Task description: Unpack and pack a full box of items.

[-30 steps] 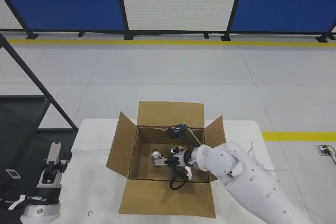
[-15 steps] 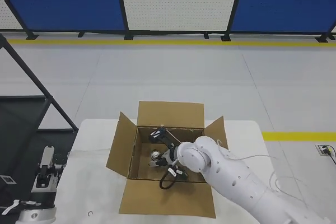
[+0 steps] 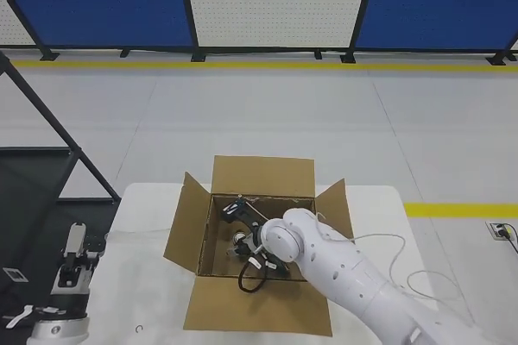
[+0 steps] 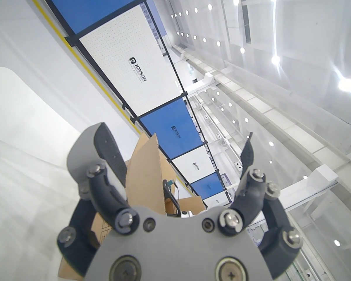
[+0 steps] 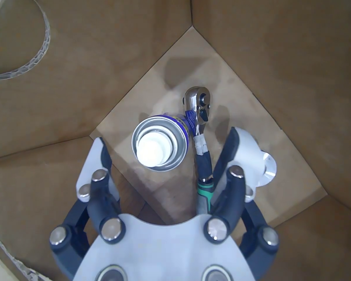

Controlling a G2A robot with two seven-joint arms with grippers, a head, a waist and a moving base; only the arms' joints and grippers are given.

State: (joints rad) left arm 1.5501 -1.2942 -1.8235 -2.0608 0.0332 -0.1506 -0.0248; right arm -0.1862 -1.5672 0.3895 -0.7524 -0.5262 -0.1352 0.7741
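An open cardboard box (image 3: 263, 176) stands on the white table (image 3: 147, 285). Inside it a spray can (image 5: 159, 144) with a white cap stands upright near the middle of the left wall. A ratchet wrench (image 5: 197, 103) with a green-black handle lies right beside the can. My right gripper (image 5: 166, 150) hangs open inside the box (image 5: 251, 135), directly above the can, one finger on each side and apart from it. In the top view the right gripper (image 3: 246, 244) is low in the box's left half. My left gripper (image 4: 177, 150) is open and holds nothing, pointing upward; it sits off the table's left edge (image 3: 72, 259).
The box's four flaps fold outward, the left flap (image 4: 144, 171) standing near my left gripper. A black metal frame (image 3: 34, 112) rises at the far left. A small dark hook (image 3: 139, 329) lies on the table's front left. Cables trail from the right arm.
My right arm has swung from the box's right half to its left half, and its gripper now hangs over the can. The left arm has dropped slightly.
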